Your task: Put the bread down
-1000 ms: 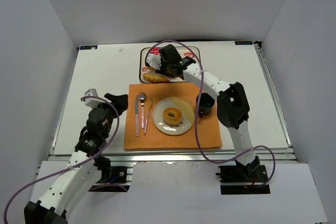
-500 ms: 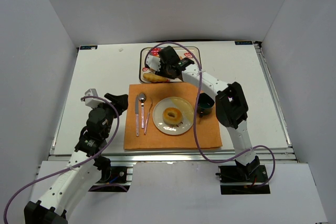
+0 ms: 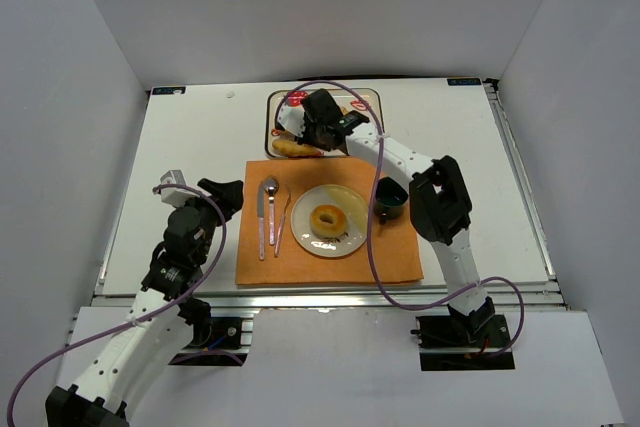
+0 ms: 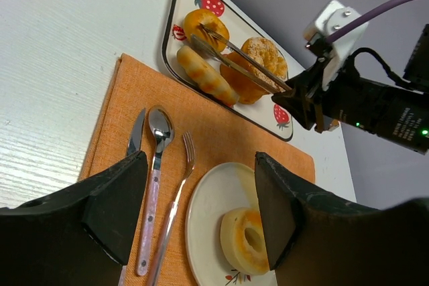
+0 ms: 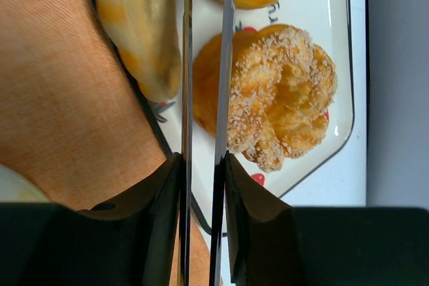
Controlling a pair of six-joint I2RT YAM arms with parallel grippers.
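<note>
Tongs out over the bread tray!
Across white table [image 3: 180,167] and orange placemat [image 3: 330,262], strawberry tray [image 4: 165,45] at the far edge with long roll [image 5: 137,25], sugared twist [image 5: 281,92], round bun [image 4: 204,28]. Right gripper [image 5: 201,172] clamped tight on tongs [image 5: 221,65], blades a sliver apart, tips at the round bun; pinching it or not, cannot tell. Left gripper [image 4: 200,165] gaping wide, empty, left of the cutlery [image 4: 155,165].

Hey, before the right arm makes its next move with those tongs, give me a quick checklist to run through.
1. Grip of right hand on tongs: ok.
2. Tongs over the tray, tips at the round bun: ok.
3. Bun actually pinched between the blades: cannot tell.
4. Bare space on plate beside doughnut: ok.
5. Path clear of left hand, open and off to the tray's side: ok.
</note>
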